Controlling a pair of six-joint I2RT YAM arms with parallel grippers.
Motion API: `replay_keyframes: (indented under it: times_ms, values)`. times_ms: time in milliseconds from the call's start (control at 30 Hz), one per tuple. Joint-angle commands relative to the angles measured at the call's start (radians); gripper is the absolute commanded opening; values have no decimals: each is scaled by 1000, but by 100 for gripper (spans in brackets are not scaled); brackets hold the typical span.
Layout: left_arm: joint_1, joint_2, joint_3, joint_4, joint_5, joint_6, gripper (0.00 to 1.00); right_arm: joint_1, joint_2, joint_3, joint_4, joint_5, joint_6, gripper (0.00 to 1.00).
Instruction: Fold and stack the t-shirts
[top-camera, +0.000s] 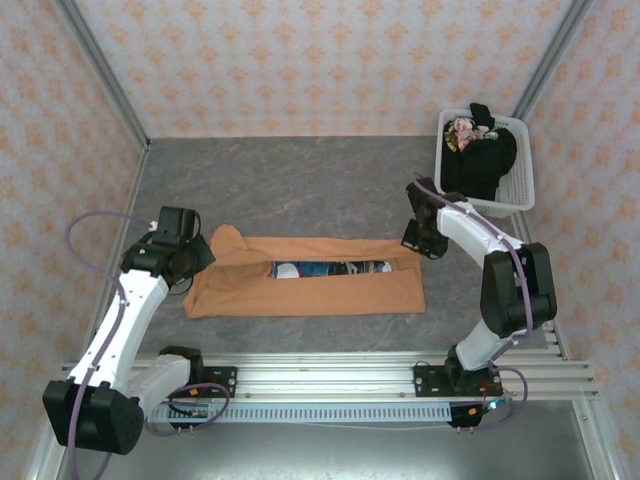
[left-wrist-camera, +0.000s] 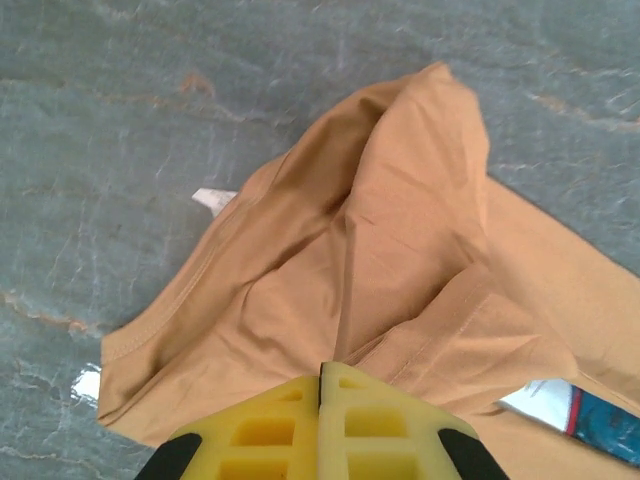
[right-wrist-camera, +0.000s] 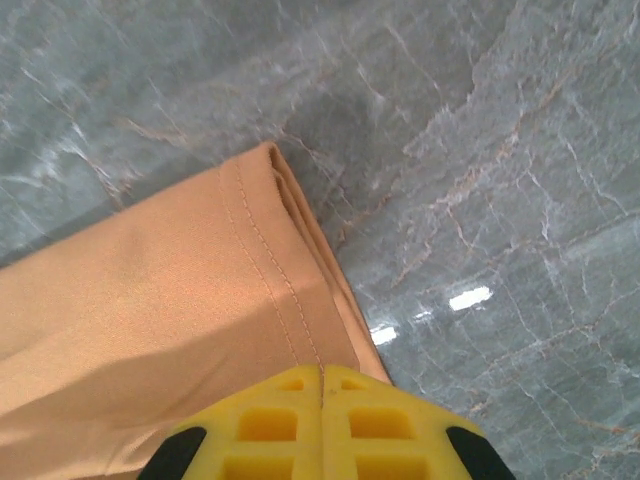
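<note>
The orange-tan t-shirt lies in a long band across the table, with a strip of its blue-and-white print showing in the gap between its folded edges. My left gripper is at the shirt's left end, shut on a raised ridge of the orange cloth that tents up to the left gripper's tip. My right gripper is at the far right corner, and the right gripper's tip is shut on the stitched hem. The black t-shirt lies bunched in the basket.
The white slatted basket stands at the back right, close behind my right arm. Grey marbled tabletop stretches behind the shirt. A metal rail runs along the near edge, and patterned walls close in the sides.
</note>
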Motion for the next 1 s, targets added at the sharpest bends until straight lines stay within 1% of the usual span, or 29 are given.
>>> replay_keyframes:
  times_ms: [0, 167, 333, 433, 600, 667, 833, 967]
  values:
    - [-16, -19, -56, -20, -34, -48, 0, 8, -28, -32, 12, 75, 18, 0]
    - [-39, -39, -105, -26, -42, -109, 0, 12, -29, -62, 7, 110, 23, 0]
    - [-91, -99, -131, -45, -43, -161, 0, 19, -37, -81, 6, 123, 33, 0]
    - [-116, -135, -140, -73, -24, -195, 0, 21, -40, -85, 9, 124, 36, 0]
    - [-176, -201, -170, -82, 18, -267, 0, 25, -43, -81, 9, 127, 35, 0]
    - [-207, -221, -177, -82, 15, -293, 0, 27, -46, -78, 6, 131, 35, 0]
    - [-250, -238, -166, -81, 23, -327, 0, 31, -66, -79, -7, 132, 35, 0]
    - [-319, -231, -153, -54, 26, -363, 0, 36, -75, -89, -9, 130, 36, 0]
